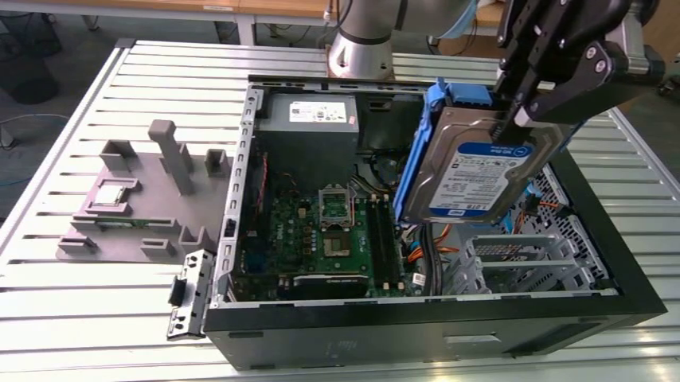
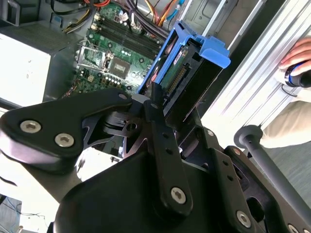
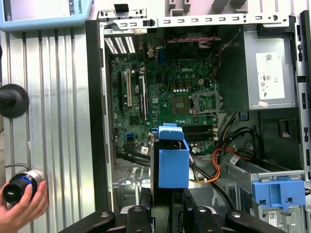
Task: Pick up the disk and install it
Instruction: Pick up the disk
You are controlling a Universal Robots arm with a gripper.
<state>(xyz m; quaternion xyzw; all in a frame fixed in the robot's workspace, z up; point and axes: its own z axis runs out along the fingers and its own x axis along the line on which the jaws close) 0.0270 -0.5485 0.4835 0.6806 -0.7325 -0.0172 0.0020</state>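
You're about halfway through this one. The pickup is done: your gripper is pinched on the top edge of the disk. The disk hangs in the air, tilted, with its label facing the exterior camera. It's over the open case, toward the exterior view's right, roughly above the gap between the motherboard and the metal cage. As far as I can tell it isn't touching any part of the case.

In the second wrist view you can see the fingers clamped on the end of the disk near the connector row, with the blue carrier wrapped round the sides. In the first wrist view the disk is edge-on, hanging over the cables beside the motherboard.

What's left is the whole install. The disk isn't seated in any bay, and its connector looks bare, so I'd call it picked up but not yet placed.

Heads up: there's a bracket with no drive that I can see, sitting in the case on the far side of the cables from your disk and apart from the power supply. Don't confuse that one with yours.

Also, a hand is resting on a knob over the table, well apart from the disk.
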